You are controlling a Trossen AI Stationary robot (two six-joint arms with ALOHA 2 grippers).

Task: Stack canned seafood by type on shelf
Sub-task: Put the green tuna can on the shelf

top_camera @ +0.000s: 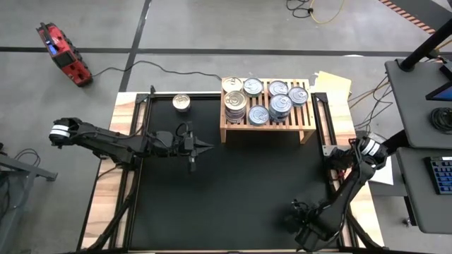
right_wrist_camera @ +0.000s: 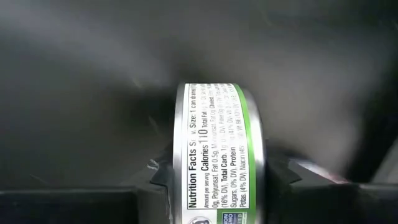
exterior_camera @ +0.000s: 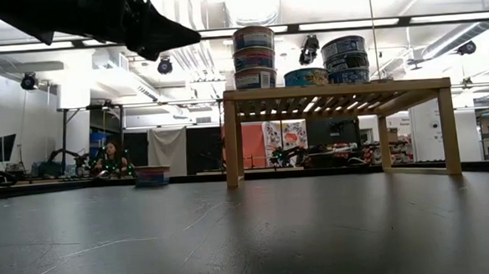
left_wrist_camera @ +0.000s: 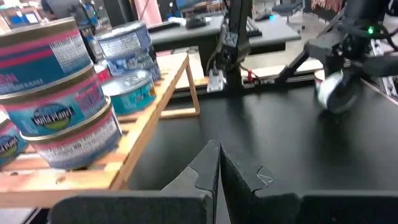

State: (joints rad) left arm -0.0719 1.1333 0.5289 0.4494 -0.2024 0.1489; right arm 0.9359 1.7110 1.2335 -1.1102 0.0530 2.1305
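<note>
The light-wood shelf [top_camera: 267, 125] stands at the mat's far side and carries several canned seafood tins [top_camera: 258, 115], some stacked up to three high [exterior_camera: 254, 57]. One more tin [top_camera: 182, 103] lies flat on the mat left of the shelf. My left gripper [top_camera: 205, 148] hovers shut and empty above the mat, near the shelf's left end, and shows in its own wrist view [left_wrist_camera: 219, 180]. My right gripper [top_camera: 305, 220] points down at the mat's near right and is shut on a green-rimmed can [right_wrist_camera: 217, 155], which also shows in the left wrist view [left_wrist_camera: 328, 93]. My right gripper pinches the green-rimmed can between its two fingers [right_wrist_camera: 158, 177], one on each flat face, at the rim [right_wrist_camera: 184, 171]. The fingers come from above, pointing down. The can stands on edge, its label wall facing up. I cannot tell whether its lower rim touches the mat.
The black mat [top_camera: 240, 190] lies bare between the two arms and in front of the shelf. Metal rails [top_camera: 141, 113] run along the table's left and right sides. A red tool [top_camera: 63, 53] lies on the floor beyond. A person [exterior_camera: 107, 157] sits far behind the table.
</note>
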